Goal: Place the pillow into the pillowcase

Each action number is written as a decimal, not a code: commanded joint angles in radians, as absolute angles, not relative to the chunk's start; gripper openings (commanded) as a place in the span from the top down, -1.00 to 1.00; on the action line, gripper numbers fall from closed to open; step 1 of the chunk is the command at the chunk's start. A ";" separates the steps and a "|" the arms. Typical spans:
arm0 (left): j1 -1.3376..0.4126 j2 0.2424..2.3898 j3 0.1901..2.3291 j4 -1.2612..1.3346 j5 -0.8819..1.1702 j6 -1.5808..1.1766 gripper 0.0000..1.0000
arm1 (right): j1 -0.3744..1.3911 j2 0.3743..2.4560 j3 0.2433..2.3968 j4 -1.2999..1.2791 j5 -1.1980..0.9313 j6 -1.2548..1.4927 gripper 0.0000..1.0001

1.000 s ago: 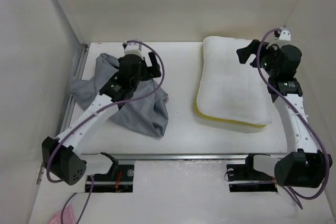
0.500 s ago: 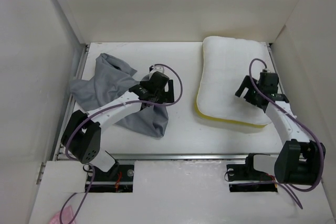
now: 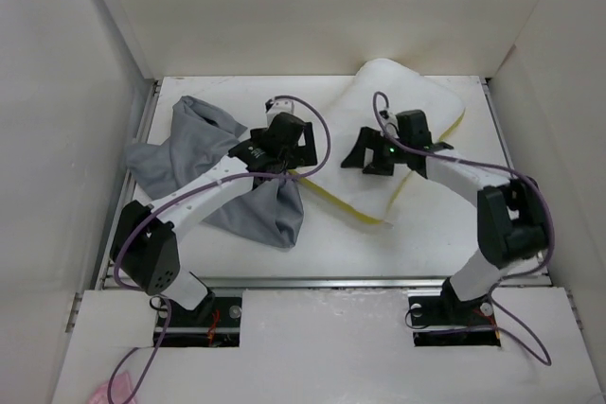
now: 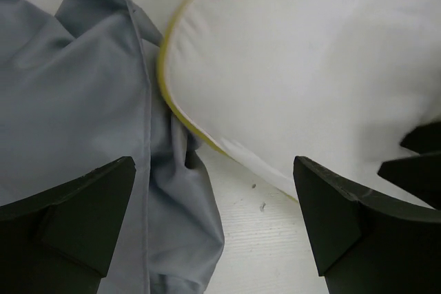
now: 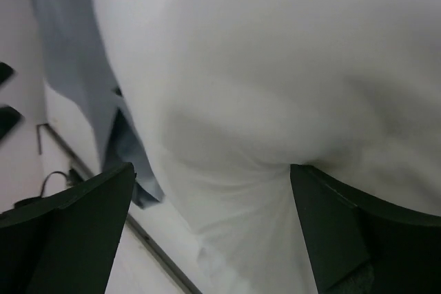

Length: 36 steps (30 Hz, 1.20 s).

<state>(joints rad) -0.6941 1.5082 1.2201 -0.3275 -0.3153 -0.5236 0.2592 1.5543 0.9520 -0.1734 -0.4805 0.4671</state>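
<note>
The white pillow [image 3: 402, 92] lies tilted at the back centre-right, and its yellow-banded lower edge reaches the grey pillowcase [image 3: 204, 134]. The pillowcase lies crumpled at the left. My right gripper [image 3: 365, 162] is open, with its jaws spread wide and pressed onto the pillow's top [image 5: 275, 67]. Pillow fabric bulges between them around the right gripper [image 5: 210, 225]. My left gripper [image 3: 295, 158] is open and empty. It hovers [image 4: 213, 218] over the seam where the pillowcase's edge [image 4: 76, 101] meets the pillow's yellow-edged corner [image 4: 310, 67].
White walls enclose the table [image 3: 331, 234] on the left, back and right. A metal rail [image 3: 331, 282] runs along the front edge and another [image 3: 133, 172] runs down the left side. The right gripper's dark fingers [image 4: 417, 163] show at the edge of the left wrist view.
The right gripper has come down onto the pillow and slid it left, turning it until its corner reached the pillowcase. The left gripper has moved right, to the pillowcase's right edge.
</note>
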 commanded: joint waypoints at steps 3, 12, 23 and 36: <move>-0.698 1.436 1.226 -0.419 -0.397 -0.610 -1.00 | 0.299 1.778 1.303 0.081 -0.693 0.464 -0.98; -0.658 1.316 0.997 -0.528 -0.385 -0.742 -1.00 | 0.426 1.721 1.514 -0.316 -0.271 -0.366 -1.00; -0.627 1.388 0.943 -0.430 -0.373 -0.856 -1.00 | 0.580 1.980 1.652 -0.439 -0.390 -0.485 -1.00; -0.534 1.549 0.914 -0.439 -0.353 -0.848 -0.10 | 0.445 2.028 1.543 -0.180 -0.190 -0.100 1.00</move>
<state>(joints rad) -0.5606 1.5394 0.9230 -0.4171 -0.3256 -0.8368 0.5434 2.0548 1.5925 -0.2405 -0.2756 -0.2161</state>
